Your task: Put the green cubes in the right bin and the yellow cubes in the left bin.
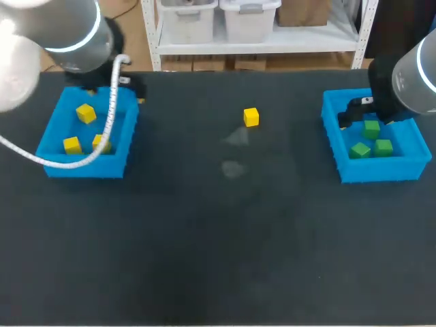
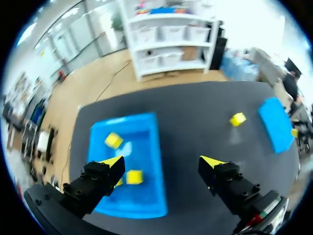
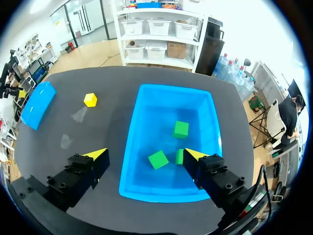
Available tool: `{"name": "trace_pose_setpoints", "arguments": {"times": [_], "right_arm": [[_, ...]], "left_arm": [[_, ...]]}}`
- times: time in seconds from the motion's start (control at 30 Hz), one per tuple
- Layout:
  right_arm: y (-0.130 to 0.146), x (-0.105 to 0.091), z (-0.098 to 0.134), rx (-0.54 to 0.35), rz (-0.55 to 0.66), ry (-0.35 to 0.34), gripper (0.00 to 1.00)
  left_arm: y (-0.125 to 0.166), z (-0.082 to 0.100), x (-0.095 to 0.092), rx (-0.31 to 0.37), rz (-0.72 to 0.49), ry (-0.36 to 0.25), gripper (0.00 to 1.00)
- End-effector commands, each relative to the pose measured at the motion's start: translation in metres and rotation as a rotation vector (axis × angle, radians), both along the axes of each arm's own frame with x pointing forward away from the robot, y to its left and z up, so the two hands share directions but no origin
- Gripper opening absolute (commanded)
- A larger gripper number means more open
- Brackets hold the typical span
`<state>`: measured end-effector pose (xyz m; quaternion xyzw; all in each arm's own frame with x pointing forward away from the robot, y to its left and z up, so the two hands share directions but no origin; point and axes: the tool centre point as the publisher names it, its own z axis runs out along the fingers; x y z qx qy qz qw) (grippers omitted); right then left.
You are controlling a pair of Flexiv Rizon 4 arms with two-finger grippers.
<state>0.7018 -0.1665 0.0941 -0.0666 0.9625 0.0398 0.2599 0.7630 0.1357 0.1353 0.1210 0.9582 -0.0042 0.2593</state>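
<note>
The left blue bin (image 1: 85,167) holds three yellow cubes (image 1: 86,113), (image 1: 72,144), (image 1: 101,143). My left gripper (image 2: 161,162) hangs open and empty above that bin's (image 2: 146,147) right side; two cubes (image 2: 113,140), (image 2: 134,176) show below it. A fourth yellow cube (image 1: 251,117) lies alone on the table's far middle, also seen as the lone cube (image 2: 238,119), (image 3: 90,100) in both wrist views. The right blue bin (image 1: 381,169) contains three green cubes (image 1: 371,127), (image 1: 360,150), (image 1: 383,146). My right gripper (image 3: 144,154) is open over this bin (image 3: 156,117), nothing between its fingers.
The dark table (image 1: 218,238) carries two faint pale smudges (image 1: 235,153) just in front of the lone yellow cube. A white cable (image 1: 109,122) from my left arm loops over the left bin.
</note>
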Motion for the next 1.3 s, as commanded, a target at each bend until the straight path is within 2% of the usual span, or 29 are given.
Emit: {"name": "trace_pose_setpoints", "arguments": {"times": [0.03,0.1,0.3,0.4,0.53,0.6,0.67,0.97,1.3], "right_arm": [[-0.001,-0.002,-0.001,-0.001,-0.003,-0.009,1.0],[-0.001,-0.002,-0.001,-0.001,-0.003,-0.009,1.0],[-0.001,-0.002,-0.001,-0.001,-0.003,-0.009,1.0],[-0.001,-0.002,-0.001,-0.001,-0.003,-0.009,1.0],[-0.001,-0.002,-0.001,-0.001,-0.003,-0.009,1.0],[-0.001,-0.002,-0.001,-0.001,-0.003,-0.009,1.0],[-0.001,-0.002,-0.001,-0.001,-0.003,-0.009,1.0],[-0.001,-0.002,-0.001,-0.001,-0.003,-0.009,1.0],[-0.001,-0.002,-0.001,-0.001,-0.003,-0.009,1.0]], "left_arm": [[-0.059,-0.008,0.015,0.006,-0.241,0.056,1.0],[-0.092,-0.012,0.019,0.039,-0.375,0.102,1.0],[-0.155,-0.034,0.032,0.12,-0.595,0.207,1.0],[-0.176,-0.05,0.038,0.114,-0.678,0.271,1.0],[-0.196,-0.073,0.041,0.14,-0.808,0.351,1.0],[-0.202,-0.084,0.043,0.173,-0.84,0.378,1.0],[-0.206,-0.094,0.047,0.172,-0.865,0.403,1.0],[-0.217,-0.119,0.07,0.192,-0.892,0.405,1.0],[-0.233,-0.137,0.086,0.145,-0.854,0.396,1.0]]}}
